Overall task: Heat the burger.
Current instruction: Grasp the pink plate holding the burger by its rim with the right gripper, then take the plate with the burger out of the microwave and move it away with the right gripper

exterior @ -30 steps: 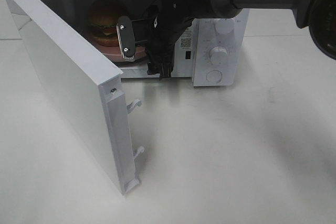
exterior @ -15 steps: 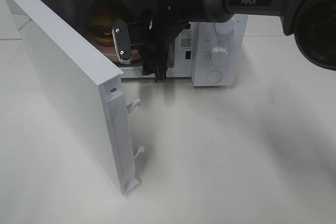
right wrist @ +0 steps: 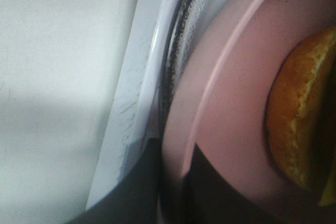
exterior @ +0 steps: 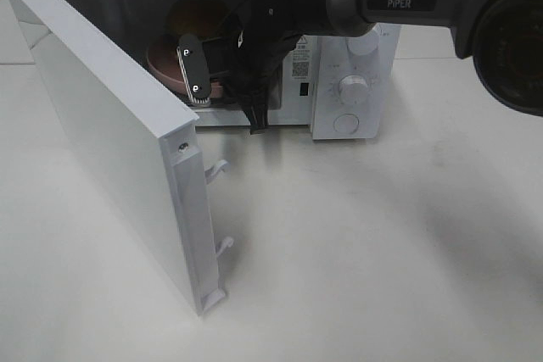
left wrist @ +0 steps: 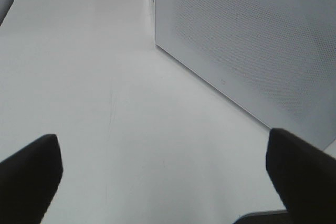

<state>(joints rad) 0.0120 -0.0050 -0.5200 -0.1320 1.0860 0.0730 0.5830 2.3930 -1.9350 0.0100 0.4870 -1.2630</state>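
So the burger [exterior: 197, 16] is sitting on a pink plate [exterior: 161, 58] inside the open microwave [exterior: 352, 65], and the plate looks tipped up, with the burger riding toward the back of the cavity. In the right wrist view the right gripper [right wrist: 173, 182] has its jaws pinched onto the plate's rim right at the door sill, bun just beyond. My guess is it's putting the plate in now, so the trick is keeping that plate level: a glossy bun on a tilted plate will slide or topple, and the stack of fillings won't hold together. I'd level the wrist first, lift just enough to clear the sill, then slide straight in slowly, staying clear of the open door [exterior: 119, 158] on the left. The left gripper [left wrist: 157, 182] is idle with its fingers spread wide, hanging over bare table [left wrist: 79, 77] next to the microwave's perforated side. Readable text: "PIPER" on the right arm [exterior: 407, 2]. There's a QR-type sticker [exterior: 299, 64] on the microwave front, but I can't read it.
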